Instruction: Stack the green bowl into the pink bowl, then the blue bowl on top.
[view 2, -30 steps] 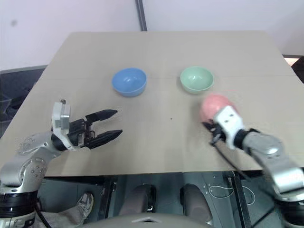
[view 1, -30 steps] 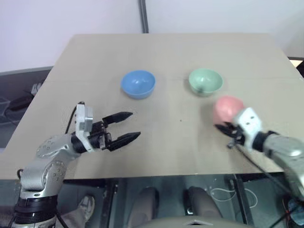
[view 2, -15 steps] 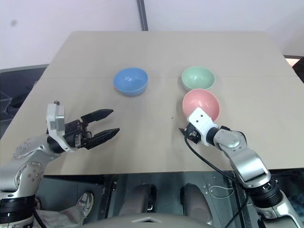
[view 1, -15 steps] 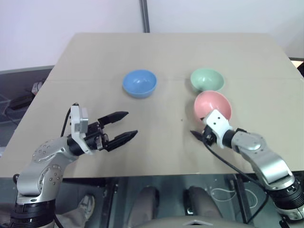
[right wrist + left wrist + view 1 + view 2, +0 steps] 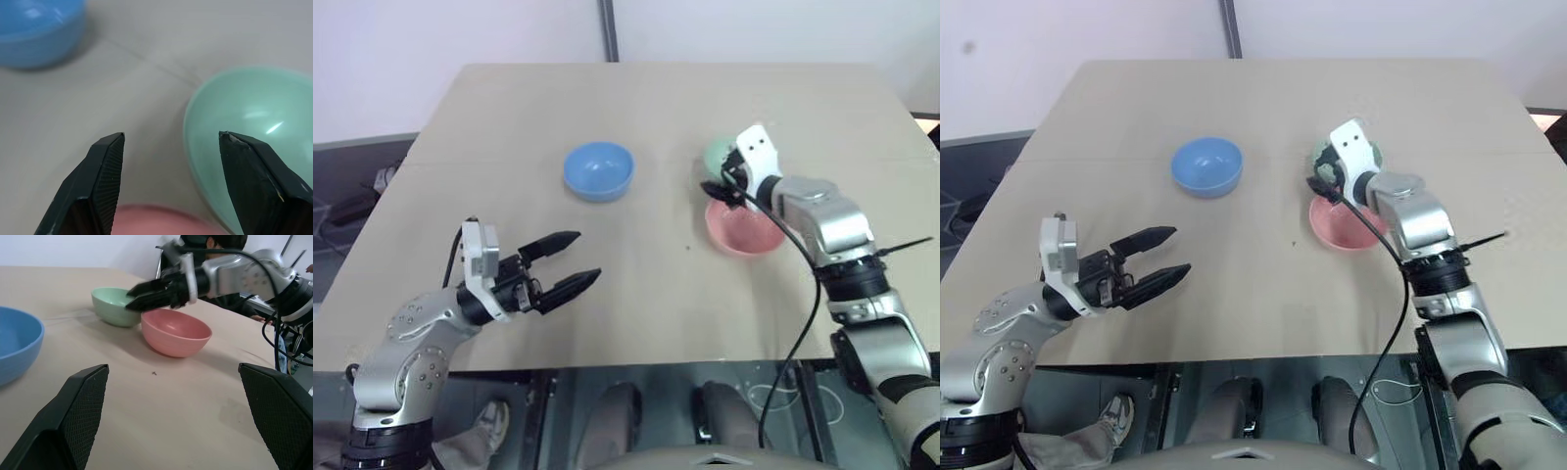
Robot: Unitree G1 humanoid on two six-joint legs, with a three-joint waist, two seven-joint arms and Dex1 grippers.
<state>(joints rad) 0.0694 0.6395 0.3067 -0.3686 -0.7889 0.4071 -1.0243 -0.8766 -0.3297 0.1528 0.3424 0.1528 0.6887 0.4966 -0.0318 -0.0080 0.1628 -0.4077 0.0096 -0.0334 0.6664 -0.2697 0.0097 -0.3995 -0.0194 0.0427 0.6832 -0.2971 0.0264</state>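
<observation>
From the head camera, three bowls sit upright on the tan table (image 5: 656, 108): the blue bowl (image 5: 598, 171) toward the left, the green bowl (image 5: 717, 154) toward the right and partly hidden behind the right wrist, and the pink bowl (image 5: 741, 227) just in front of it, nearer the robot. The left wrist view gives the low side-on angle the head views lack: here the green bowl (image 5: 116, 306) and pink bowl (image 5: 176, 332) stand so close their sides seem to touch, though contact cannot be told for sure, and the right gripper (image 5: 146, 293) reaches in level, its black fingers over the near rim of the green bowl and above the far edge of the pink one, holding nothing. Behind it in that view sits a person in dark clothing. The right wrist view looks forward at a slant between its own fingers (image 5: 105, 181): they stand parted, with the green bowl's rim running between them, one finger over its mint interior and the other over bare table, a sliver of pink at the base and the blue bowl off in a corner. The right arm is stretched forward across the pink bowl, wrist angled toward the left. The left gripper (image 5: 570, 262) hovers low over the near left of the table, well apart from every bowl, fingers spread wide and empty, pointing forward and to the right.
</observation>
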